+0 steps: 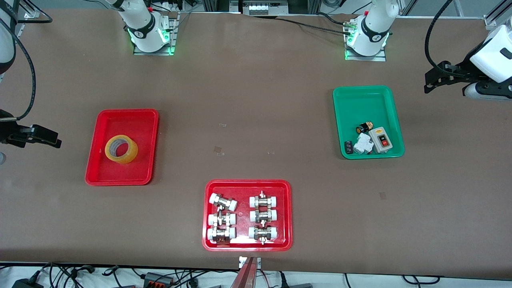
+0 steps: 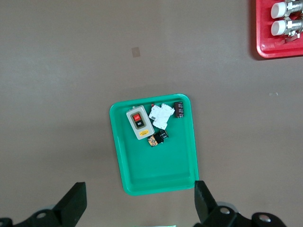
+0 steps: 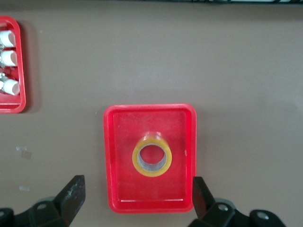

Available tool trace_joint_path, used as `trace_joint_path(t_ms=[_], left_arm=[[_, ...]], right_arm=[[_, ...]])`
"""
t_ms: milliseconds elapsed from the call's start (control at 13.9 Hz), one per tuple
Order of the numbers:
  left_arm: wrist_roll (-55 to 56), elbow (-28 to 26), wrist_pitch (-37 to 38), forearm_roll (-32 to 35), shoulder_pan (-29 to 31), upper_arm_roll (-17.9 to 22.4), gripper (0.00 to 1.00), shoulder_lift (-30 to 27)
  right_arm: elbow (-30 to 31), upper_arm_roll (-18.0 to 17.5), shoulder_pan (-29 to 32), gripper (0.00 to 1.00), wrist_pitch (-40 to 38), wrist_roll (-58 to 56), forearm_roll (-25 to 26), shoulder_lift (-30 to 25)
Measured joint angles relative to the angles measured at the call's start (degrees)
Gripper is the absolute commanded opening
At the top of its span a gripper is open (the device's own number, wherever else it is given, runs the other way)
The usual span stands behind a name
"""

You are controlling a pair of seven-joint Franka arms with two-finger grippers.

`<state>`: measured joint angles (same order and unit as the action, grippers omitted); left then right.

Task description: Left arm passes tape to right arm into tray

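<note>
The tape [image 1: 121, 149] lies flat, hole upward, inside the plain red tray [image 1: 148, 120], clear of the rim on every side. My right wrist view shows it below and ahead of my right gripper [image 3: 135, 201], between the lines of my 2 fingers. Nothing touches it. Judging from that, the task looks finished: the roll is where it belongs, and I see no step left beyond keeping clear.

My right gripper hangs high over the table edge at my right arm's end, beside the tray, jaws spread wide and holding nothing. My left gripper [image 2: 137, 203] hangs high at the other end, also spread wide and empty, looking down on the green tray [image 2: 156, 182] with its switch box [image 2: 138, 124] and small parts. The wider red tray of fittings [image 1: 286, 212] sits well apart from both grippers, roughly between them. My left arm is still; my right arm is moving slowly.
</note>
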<state>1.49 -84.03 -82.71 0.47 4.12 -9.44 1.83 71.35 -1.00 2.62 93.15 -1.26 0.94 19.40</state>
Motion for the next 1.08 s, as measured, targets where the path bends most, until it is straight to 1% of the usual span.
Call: trace_joint_path(t_ms=[143, 287, 574, 861, 1076], left_arm=[[0.03, 0.00, 0.02, 0.00, 0.01, 0.00, 1.00, 0.01], [0.04, 0.00, 0.02, 0.00, 0.02, 0.00, 1.00, 0.02], [0.05, 0.00, 0.03, 0.00, 0.02, 0.00, 1.00, 0.02], [0.05, 0.00, 0.03, 0.00, 0.09, 0.00, 1.00, 0.02], [0.05, 0.00, 0.04, 0.00, 0.14, 0.00, 1.00, 0.02]], right_arm=[[3.87, 0.04, 0.02, 1.00, 0.49, 0.16, 0.09, -3.36], [5.78, 0.12, 0.21, 1.00, -0.35, 1.09, 0.09, -5.54], [8.34, 0.38, 0.38, 1.00, -1.22, 1.55, 0.18, -7.23], [16.21, 0.31, 0.34, 1.00, 4.29, 1.55, 0.19, -10.88], [20.64, 0.23, 0.27, 1.00, 4.95, 1.40, 0.18, -13.97]])
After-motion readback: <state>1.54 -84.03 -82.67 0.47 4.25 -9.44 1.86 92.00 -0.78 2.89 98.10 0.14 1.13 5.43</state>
